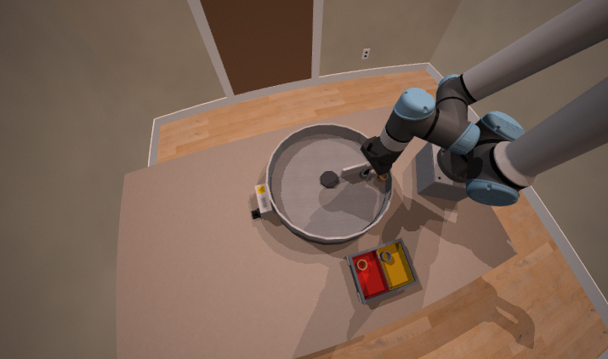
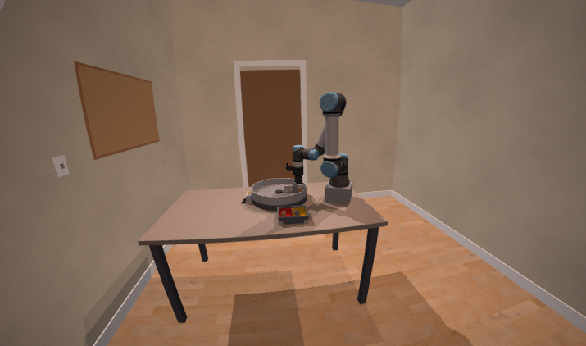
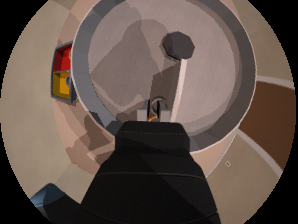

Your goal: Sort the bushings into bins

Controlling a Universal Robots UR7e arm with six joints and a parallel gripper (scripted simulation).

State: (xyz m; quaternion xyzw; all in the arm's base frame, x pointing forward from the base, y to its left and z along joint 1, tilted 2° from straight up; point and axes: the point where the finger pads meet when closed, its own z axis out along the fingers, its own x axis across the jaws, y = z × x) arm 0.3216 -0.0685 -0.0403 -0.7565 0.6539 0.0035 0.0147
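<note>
My gripper (image 1: pixel 373 172) (image 3: pixel 153 105) is low over the right side of the turntable (image 1: pixel 305 201) (image 3: pixel 215 75), its fingers partly open. Bronze (image 3: pixel 151 117) shows between the fingers in the wrist view, mostly hidden; I see no grip on it. A steel bushing (image 1: pixel 360 173) lies just beyond the fingertips, beside the guide bar. Another bronze bushing (image 1: pixel 383 180) lies near the rim. The red bin (image 1: pixel 372 285) (image 2: pixel 288 211) (image 3: pixel 62 57) holds a bronze bushing (image 1: pixel 357 266). The yellow bin (image 1: pixel 399 274) (image 2: pixel 303 211) (image 3: pixel 61 89) holds a steel bushing (image 1: pixel 382 256).
A raised wall (image 1: pixel 271 178) (image 3: pixel 245 60) rings the turntable. A pale guide bar (image 1: pixel 352 172) (image 3: pixel 178 92) runs from near the dark hub (image 1: pixel 329 179) (image 3: pixel 178 45) to the gripper. A small box (image 1: pixel 264 201) stands at the turntable's left. The bins are in front.
</note>
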